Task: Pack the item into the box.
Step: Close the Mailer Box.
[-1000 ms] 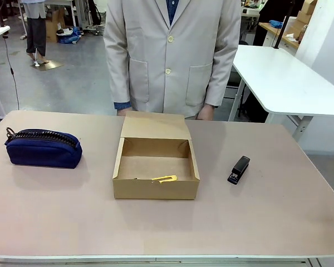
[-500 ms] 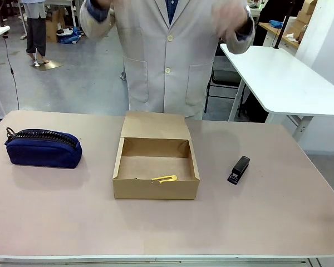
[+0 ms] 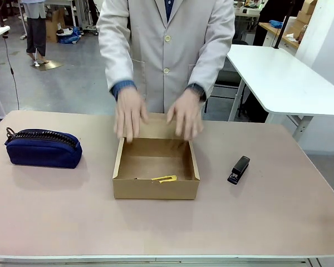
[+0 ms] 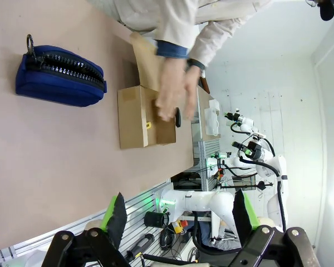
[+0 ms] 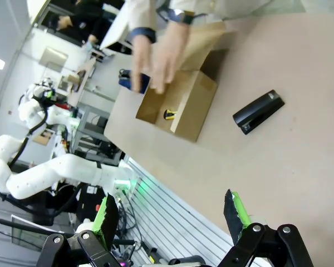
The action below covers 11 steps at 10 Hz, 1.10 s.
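1. Cardboard flap lid at the far edge of the box is where I judge the main risk lies. One person's hand and a second hand hover, blurred, over that edge. A hurried push on the lid could slide the box or fold the flap crooked.
2. Well back from the box, the left gripper hangs with its fingers spread wide and nothing between them. A reach toward the box now could strike the hands.
3. Also well back from the box, the right gripper is likewise spread and empty. A reach from there could knock the black stapler, which lies near the box on its right.
4. Containers: well left of the box, the navy zip pouch lies on the table. Its zip looks open, but its contents are hidden.
5. The box stands open and holds the yellow utility knife, which leans up against the near wall. Nothing else shows inside.
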Motion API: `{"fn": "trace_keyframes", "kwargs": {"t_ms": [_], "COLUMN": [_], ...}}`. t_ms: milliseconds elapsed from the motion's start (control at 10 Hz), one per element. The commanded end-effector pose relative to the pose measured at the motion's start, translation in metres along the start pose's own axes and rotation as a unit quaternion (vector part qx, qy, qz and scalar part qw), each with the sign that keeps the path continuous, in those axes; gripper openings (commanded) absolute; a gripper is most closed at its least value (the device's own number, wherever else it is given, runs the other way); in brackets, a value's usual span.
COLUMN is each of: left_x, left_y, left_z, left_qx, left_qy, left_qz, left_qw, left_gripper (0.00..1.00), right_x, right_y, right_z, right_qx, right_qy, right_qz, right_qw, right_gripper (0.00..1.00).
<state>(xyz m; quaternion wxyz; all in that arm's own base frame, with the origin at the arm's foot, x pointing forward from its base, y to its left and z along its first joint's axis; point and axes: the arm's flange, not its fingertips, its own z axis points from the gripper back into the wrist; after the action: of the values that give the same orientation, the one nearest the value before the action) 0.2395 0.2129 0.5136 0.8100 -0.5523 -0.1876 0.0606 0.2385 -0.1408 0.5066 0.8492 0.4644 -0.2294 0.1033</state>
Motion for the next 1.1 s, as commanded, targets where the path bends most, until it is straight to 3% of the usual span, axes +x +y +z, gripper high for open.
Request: {"fn": "trace_keyframes", "kwargs": {"t_ms": [0, 500, 600, 800, 900, 1000], "left_x": [0.001, 0.000, 0.003, 0.000, -0.017, -0.030], "left_y": [-0.002, 0.000, -0.005, -0.016, -0.014, -0.008], "left_z": [0.000, 0.000, -0.022, -0.118, -0.162, -0.193], "left_qx": [-0.011, 0.000, -0.064, -0.065, -0.083, -0.076], "left_qy": [-0.003, 0.000, 0.056, 0.068, 0.119, 0.142], "left_qz": [-0.011, 0.000, 0.032, 0.060, 0.071, 0.074], "left_qw": [1.000, 1.000, 0.996, 0.994, 0.987, 0.984], "left_gripper": [1.00, 1.00, 1.00, 1.00, 1.00, 1.00], "right_x": [0.002, 0.000, 0.011, 0.045, 0.056, 0.057], "right_y": [0.002, 0.000, 0.004, 0.025, 0.034, 0.040], "right_z": [0.001, 0.000, -0.017, -0.091, -0.131, -0.166], "right_qx": [0.006, 0.000, 0.049, 0.112, 0.114, 0.125], "right_qy": [-0.002, 0.000, -0.009, -0.041, -0.049, -0.026], "right_qz": [0.007, 0.000, 0.009, 0.002, -0.018, -0.038], "right_qw": [1.000, 1.000, 0.999, 0.993, 0.992, 0.991], "right_gripper": [1.00, 1.00, 1.00, 1.00, 1.00, 1.00]}}
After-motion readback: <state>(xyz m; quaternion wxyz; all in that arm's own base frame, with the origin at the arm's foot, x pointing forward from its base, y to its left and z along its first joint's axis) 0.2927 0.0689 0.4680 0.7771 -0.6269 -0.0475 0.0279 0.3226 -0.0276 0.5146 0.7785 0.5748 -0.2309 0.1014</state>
